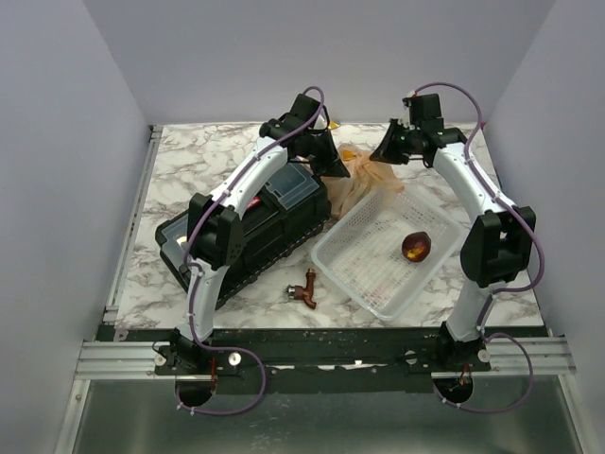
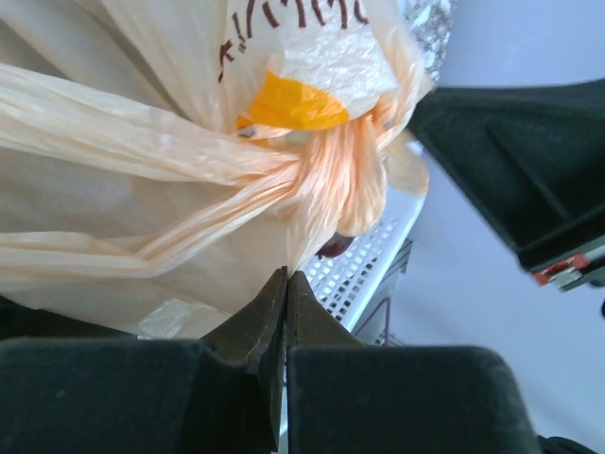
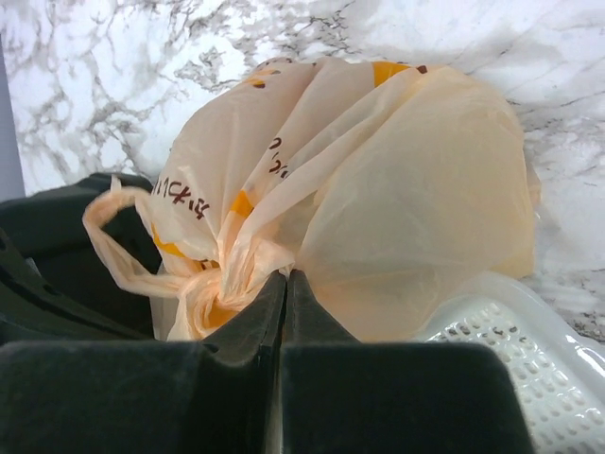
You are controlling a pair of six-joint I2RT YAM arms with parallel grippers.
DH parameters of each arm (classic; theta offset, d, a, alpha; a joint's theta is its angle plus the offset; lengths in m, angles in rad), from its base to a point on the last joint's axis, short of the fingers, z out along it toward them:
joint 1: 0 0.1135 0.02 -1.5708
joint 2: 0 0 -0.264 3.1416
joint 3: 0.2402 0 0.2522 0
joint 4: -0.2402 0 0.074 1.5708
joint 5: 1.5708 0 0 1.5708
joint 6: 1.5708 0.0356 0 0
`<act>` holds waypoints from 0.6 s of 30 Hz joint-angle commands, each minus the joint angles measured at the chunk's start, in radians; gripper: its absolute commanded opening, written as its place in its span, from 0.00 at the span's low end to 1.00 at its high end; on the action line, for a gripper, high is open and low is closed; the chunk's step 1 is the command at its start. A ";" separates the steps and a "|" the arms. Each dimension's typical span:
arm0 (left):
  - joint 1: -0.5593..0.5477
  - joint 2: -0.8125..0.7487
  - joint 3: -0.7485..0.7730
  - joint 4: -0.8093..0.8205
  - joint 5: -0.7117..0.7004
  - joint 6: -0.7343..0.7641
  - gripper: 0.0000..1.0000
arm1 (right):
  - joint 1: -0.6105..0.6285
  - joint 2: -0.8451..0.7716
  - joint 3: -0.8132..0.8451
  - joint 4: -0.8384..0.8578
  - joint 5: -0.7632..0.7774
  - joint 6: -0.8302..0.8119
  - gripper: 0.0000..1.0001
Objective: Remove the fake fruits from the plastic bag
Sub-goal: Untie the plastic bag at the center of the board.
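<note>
A thin, crinkly, translucent tan plastic bag fills the view from 9 to 12 o'clock, its film gathered into a twisted knot at centre under a yellow-orange printed patch. At 6 o'clock the left gripper has its black fingers pressed together, tips touching the bag's underside; whether film is pinched cannot be told. A white perforated plastic basket shows at 5 o'clock, a black angular arm housing at 3 o'clock.

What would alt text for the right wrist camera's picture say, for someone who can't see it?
A bulging tan plastic bag, knotted shut, fills the view just beyond the robot's black fingers, which are closed together with their tips at the knot. The corner of a white mesh basket shows lower right; marble tabletop lies behind.
</note>
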 commanded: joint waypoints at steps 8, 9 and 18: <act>-0.014 -0.102 -0.033 -0.168 -0.138 0.124 0.00 | -0.123 0.023 0.029 0.061 -0.130 0.100 0.01; -0.015 -0.106 -0.034 -0.173 -0.143 0.127 0.00 | -0.128 0.027 0.036 0.057 -0.141 0.093 0.01; -0.024 -0.102 0.031 -0.227 -0.099 0.125 0.00 | -0.133 0.031 0.037 0.024 -0.242 0.073 0.01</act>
